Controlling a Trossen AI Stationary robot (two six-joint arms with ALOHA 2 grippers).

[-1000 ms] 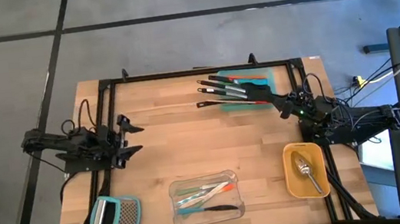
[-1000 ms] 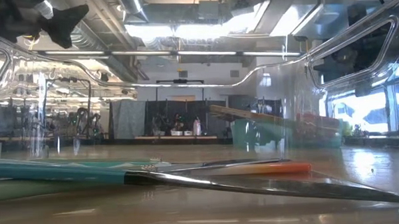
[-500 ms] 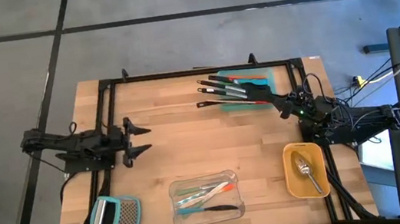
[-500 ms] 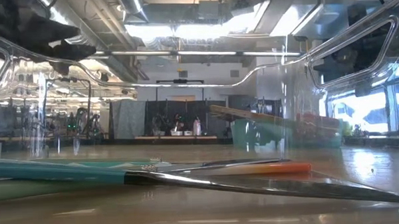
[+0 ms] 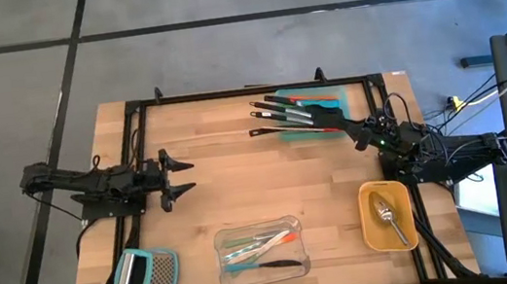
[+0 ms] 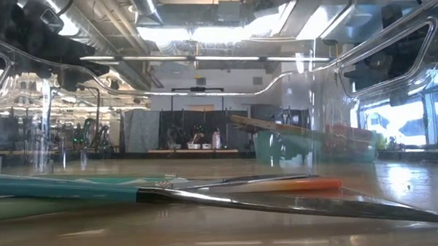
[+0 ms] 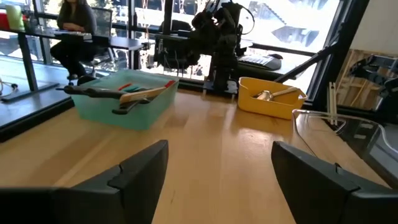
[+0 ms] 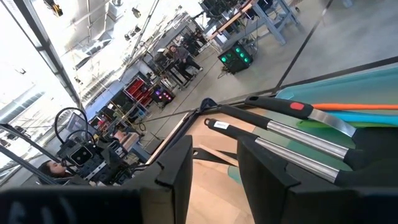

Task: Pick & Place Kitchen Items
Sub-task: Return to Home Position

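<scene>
Black slotted spatulas with steel handles (image 5: pixel 284 113) lie in the teal container (image 5: pixel 339 93) at the table's far right, handles sticking out over its left rim; a red-orange tool (image 8: pixel 348 107) lies among them. Slim teal, orange and green tools (image 5: pixel 260 247) lie in the clear container (image 5: pixel 294 223) near the front edge. A silver spoon (image 5: pixel 388 215) rests in the yellow container (image 5: pixel 372 234). My left gripper (image 5: pixel 178 176) hovers open over the bare left part of the table, pointing level toward the right. My right gripper (image 5: pixel 359 134) stands open beside the teal container's right end, with nothing between its fingers.
A flat metal grater with a teal handle (image 5: pixel 143 274) lies at the front left corner. A black frame (image 5: pixel 227 92) runs around the table. Bare wood (image 5: pixel 239 178) stretches between the two grippers. People sit at desks in the room beyond.
My left gripper has sunk a little and tipped from slanting upward to level, its fingers now reaching slightly farther toward the table's right. It has stayed open. Nothing on the table has moved.
</scene>
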